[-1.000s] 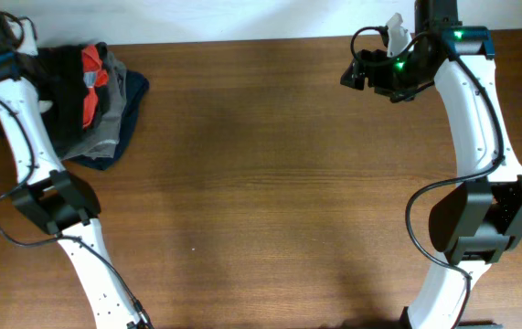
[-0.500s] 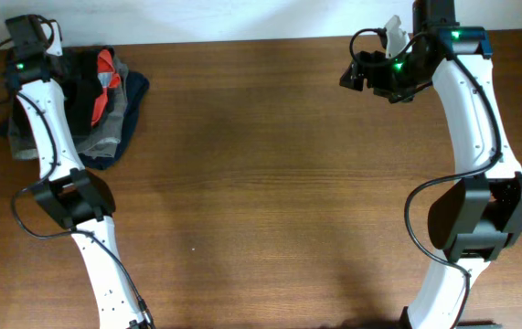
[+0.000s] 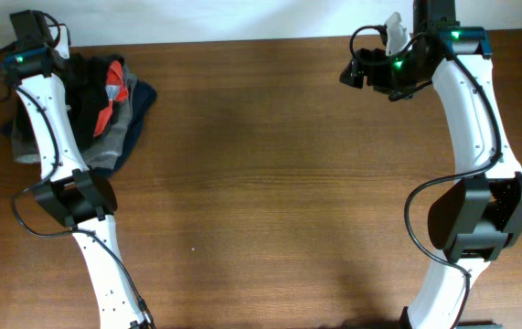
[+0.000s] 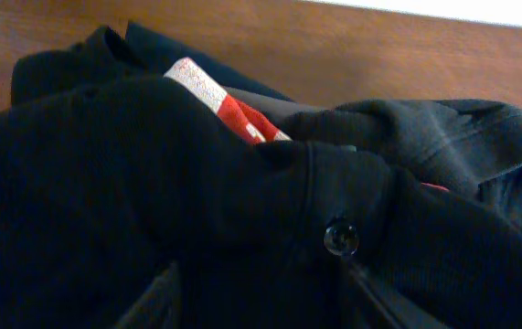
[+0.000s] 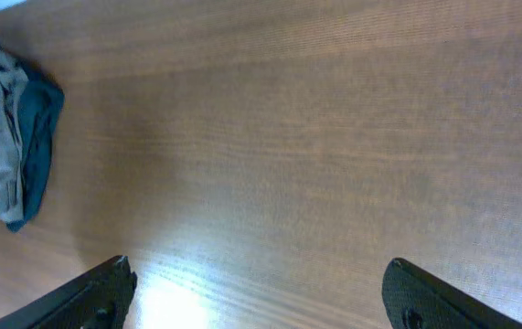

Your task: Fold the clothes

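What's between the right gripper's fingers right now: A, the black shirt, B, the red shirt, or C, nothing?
C: the right wrist view shows the right gripper open over bare table, with the pile far off.

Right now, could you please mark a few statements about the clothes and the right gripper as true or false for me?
1. The pile sits at the table's far left corner. True.
2. The right gripper holds a garment. False: it is open over bare table, holding nothing.
3. A red shirt shows in the pile. True.
4. The black shirt lies spread flat at the table's middle. False: it is bunched up in the pile.
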`<state>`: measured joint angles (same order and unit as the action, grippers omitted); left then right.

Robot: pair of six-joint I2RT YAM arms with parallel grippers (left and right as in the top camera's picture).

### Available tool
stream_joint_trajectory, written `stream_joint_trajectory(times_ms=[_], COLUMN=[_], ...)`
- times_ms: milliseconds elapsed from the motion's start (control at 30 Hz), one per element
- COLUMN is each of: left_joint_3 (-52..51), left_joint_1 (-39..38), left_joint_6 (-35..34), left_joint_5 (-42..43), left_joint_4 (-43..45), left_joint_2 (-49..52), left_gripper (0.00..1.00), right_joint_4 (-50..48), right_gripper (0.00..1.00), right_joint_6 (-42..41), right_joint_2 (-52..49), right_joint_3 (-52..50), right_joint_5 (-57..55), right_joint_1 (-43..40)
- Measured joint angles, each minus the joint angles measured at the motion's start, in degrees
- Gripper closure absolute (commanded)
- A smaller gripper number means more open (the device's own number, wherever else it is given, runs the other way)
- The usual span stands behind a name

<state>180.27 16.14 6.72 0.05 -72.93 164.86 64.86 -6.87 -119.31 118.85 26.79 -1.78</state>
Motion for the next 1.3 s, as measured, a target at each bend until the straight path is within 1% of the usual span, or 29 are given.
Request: stream_joint_trajectory(times_ms=[67,133,233,300,333,400,633,833,967,1133,1300], left_joint_3=[-0.07,-0.11,-0.20,-0.26,-0.26,-0.26,-0.26,-0.26,-0.26,-0.52,-0.52], left_joint_1=[-0.42,-0.76,-1.11,-1.29,-1.38,-1.44,-1.46,-1.51,-1.51,-1.53,-1.51], left_joint_6=[0.04,0.11,0.22,0.11,0.24,0.04,0.11,0.13,0.13,0.13,0.15], left_joint_5=[0.61,1.09,1.77,2.14,2.36,2.69,5.99,9.53,10.32,10.54,10.56], left_joint_4=[-2.29,-3.15,-3.61,-3.65,-3.69,-3.89,-5.18,-6.75,-6.82,-7.21,-9.20], left_joint_2=[-1.44,-2.89,-5.62,-7.69,-9.18,-11.96,-21.46,-26.60,-27.36,-27.36,-27.36], left_gripper=[0.32,0.28,0.18,0.13,0.07,0.02,0.01,0.01,0.01,0.01,0.01], right_joint_4=[-0.79,-1.29,-1.92,-2.05,-2.01,-1.95,-1.05,3.23,8.07,12.57,14.56], right_gripper=[0.01,0.01,0.01,0.01,0.01,0.02,0.02,0.01,0.01,0.01,0.02], right_joint_6=[0.04,0.20,0.55,1.44,2.36,3.28,6.78,8.20,8.85,8.92,5.38], right_joint_2=[-0.02,-0.24,-0.35,-0.35,-0.35,-0.35,-0.35,0.02,2.60,9.25,13.75], right_joint_3=[0.55,2.36,6.12,8.48,10.43,12.20,21.27,31.45,37.00,39.87,40.85], right_joint_5=[-0.02,-0.22,-1.31,-1.90,-2.16,-2.36,-2.80,-3.02,-3.02,-2.97,-1.84], right_joint_1=[0.00,0.00,0.00,0.00,0.00,0.00,0.00,0.17,0.85,1.14,1.14])
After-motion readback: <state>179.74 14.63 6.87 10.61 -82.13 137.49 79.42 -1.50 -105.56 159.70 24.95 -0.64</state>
